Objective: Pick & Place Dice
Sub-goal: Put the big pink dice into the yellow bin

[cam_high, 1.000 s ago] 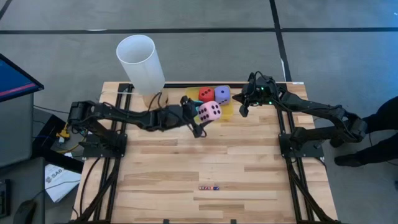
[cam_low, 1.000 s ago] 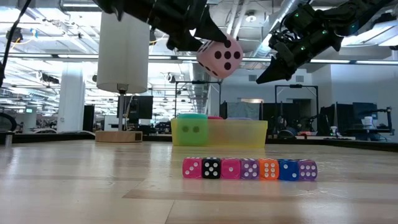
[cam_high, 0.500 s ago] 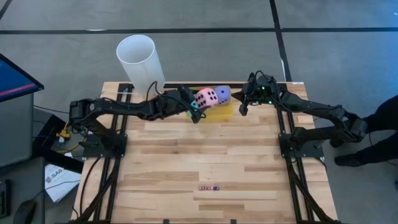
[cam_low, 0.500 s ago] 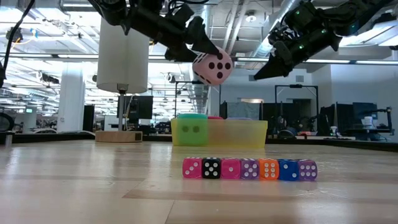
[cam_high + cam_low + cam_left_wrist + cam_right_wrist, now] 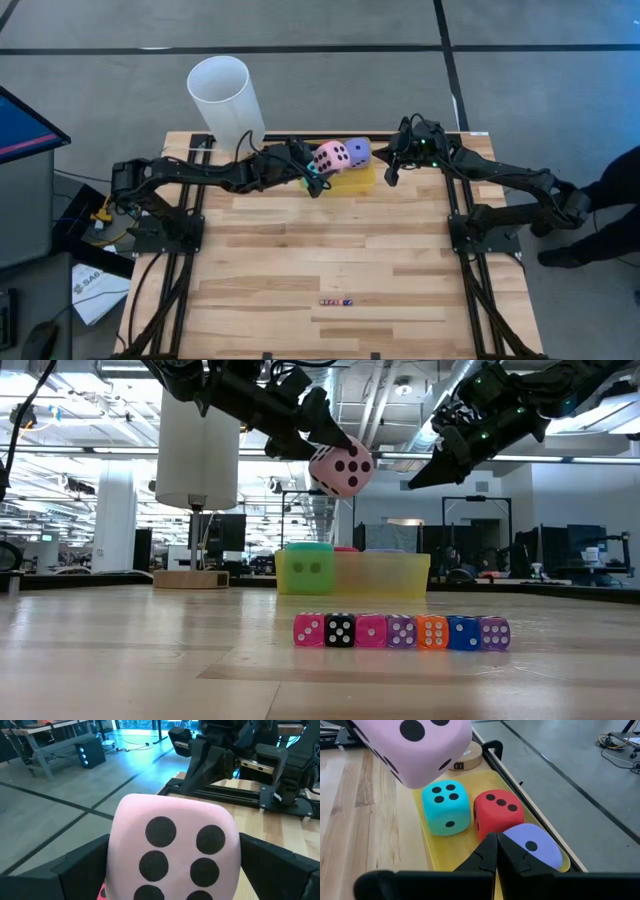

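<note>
Lower pink die (image 5: 331, 156), clamped between the wide-spread left gripper (image 5: 318, 172) at upper centre of frame, gently into yellow tray (image 5: 366, 180) beside cyan die (image 5: 445, 808), clear of shut right gripper (image 5: 392, 172).

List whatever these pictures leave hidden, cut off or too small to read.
- Cyan die and red die: in the high view the held pink die covers them.
- Yellow tray floor under the purple die: blocked in the right wrist view by the shut right gripper.
- Tiny dice: pips too small in the high view.
- Left gripper: fingertips hidden behind the pink die.
</note>
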You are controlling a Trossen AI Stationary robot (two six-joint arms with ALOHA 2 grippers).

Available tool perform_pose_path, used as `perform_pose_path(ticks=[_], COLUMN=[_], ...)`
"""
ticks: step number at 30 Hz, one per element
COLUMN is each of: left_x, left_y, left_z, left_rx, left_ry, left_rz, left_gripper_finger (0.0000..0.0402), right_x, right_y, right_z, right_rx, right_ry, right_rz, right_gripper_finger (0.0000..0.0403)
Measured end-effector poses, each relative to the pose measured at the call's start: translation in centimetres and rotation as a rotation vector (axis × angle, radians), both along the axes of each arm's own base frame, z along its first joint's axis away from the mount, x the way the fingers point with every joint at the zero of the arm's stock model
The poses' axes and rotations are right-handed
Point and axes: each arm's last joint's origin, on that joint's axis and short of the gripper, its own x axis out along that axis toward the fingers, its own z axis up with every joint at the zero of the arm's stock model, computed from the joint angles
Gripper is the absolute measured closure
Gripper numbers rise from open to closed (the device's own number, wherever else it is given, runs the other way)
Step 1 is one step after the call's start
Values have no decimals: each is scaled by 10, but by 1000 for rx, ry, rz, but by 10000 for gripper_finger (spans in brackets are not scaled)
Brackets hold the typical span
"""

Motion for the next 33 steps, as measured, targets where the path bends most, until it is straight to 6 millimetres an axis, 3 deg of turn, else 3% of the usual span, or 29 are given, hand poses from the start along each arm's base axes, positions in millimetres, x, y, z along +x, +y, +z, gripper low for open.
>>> perform_pose_path(ticks=[11,19,23,28,33], left_x=[1,-5,-6,1,5], left_y=[1,23,32,31,33], left_z=[8,7,0,-13,-23], left_rx=[23,-20,-82,-126,-135], left_ry=[-78,-92,-77,-47,-22], left_rz=[0,77,40,-85,-101], left_gripper_finger=[4,4,4,4,4], right_x=[0,1,2,3,3], right_y=[0,-1,-2,-2,-2], right_z=[0,3,6,7,7], right_rx=[1,-34,-95,-107,-107], right_ry=[2,-23,-33,-38,-38], right_rz=[2,6,27,29,29], right_gripper_finger=[403,403,403,403,403])
